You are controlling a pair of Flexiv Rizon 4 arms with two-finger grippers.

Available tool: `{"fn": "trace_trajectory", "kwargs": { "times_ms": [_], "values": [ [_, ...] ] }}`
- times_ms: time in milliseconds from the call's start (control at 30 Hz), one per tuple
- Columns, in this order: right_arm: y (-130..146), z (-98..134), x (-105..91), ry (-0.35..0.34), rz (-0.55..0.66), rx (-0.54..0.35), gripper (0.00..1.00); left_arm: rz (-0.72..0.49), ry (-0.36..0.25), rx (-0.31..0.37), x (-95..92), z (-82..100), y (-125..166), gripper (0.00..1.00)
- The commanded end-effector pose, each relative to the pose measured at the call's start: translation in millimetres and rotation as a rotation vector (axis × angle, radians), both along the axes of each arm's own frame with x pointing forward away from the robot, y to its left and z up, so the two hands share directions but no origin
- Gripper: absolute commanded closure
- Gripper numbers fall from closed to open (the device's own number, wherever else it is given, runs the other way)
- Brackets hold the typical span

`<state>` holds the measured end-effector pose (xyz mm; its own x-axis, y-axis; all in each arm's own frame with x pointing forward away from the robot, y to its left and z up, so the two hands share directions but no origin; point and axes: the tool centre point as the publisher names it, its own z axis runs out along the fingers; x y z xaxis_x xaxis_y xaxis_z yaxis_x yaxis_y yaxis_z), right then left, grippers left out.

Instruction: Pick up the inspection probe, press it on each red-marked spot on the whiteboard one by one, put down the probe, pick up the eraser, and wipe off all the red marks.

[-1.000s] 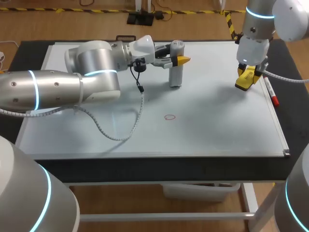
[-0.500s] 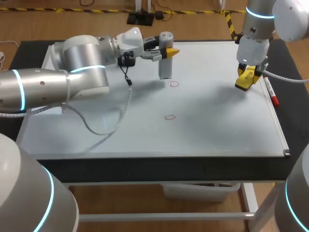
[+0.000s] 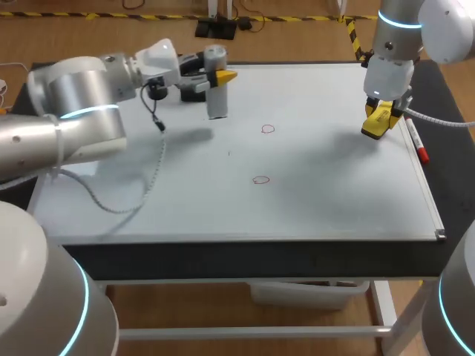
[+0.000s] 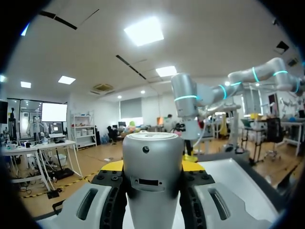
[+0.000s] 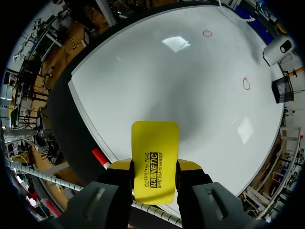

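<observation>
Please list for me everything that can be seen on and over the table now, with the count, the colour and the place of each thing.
flat rectangular whiteboard: one, white, lying on the black table.
red circle marks: two, red, near the whiteboard's middle, the second nearer the front edge.
grey cylindrical inspection probe: one, grey, held upright over the whiteboard's far left part.
flat yellow eraser: one, yellow, held over the whiteboard's right part.
marker pen with red cap: one, white and red, along the whiteboard's right edge.
left gripper: one, yellow-tipped, shut on the probe.
right gripper: one, yellow-tipped, shut on the eraser.
</observation>
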<state>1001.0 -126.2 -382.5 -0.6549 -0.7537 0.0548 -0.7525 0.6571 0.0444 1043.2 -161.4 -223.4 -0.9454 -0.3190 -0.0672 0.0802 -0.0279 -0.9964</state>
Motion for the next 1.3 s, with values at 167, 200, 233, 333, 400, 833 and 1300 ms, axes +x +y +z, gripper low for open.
{"fn": "trace_trajectory", "kwargs": {
  "times_ms": [167,200,233,333,400,833,1300],
  "values": [
    [-0.4,0.7,0.5,0.001,0.002,-0.004,1.0,0.004,0.002,0.011,-15.0,6.5,63.2,1.0],
    [-0.4,0.7,0.5,0.001,0.002,-0.004,1.0,0.01,0.003,0.013,-15.1,6.2,69.1,1.0],
    [-0.4,0.7,0.5,0.001,0.002,-0.004,1.0,0.01,0.003,0.013,-15.3,5.8,74.2,1.0],
    [-0.4,0.7,0.5,0.001,0.002,-0.004,1.0,0.017,0.006,0.011,-15.5,4.0,89.0,1.0],
    [-0.4,0.7,0.5,0.001,0.002,-0.004,1.0,0.021,0.008,0.011,-17.0,2.9,96.7,1.0],
    [-0.4,0.7,0.5,0.001,0.002,-0.004,1.0,0.058,0.023,-0.003,-24.8,-5.6,140.3,1.0],
    [-0.4,0.7,0.5,0.001,0.002,-0.004,1.0,0.095,0.039,-0.01,-27.1,-8.1,161.6,1.0]
  ]
}}
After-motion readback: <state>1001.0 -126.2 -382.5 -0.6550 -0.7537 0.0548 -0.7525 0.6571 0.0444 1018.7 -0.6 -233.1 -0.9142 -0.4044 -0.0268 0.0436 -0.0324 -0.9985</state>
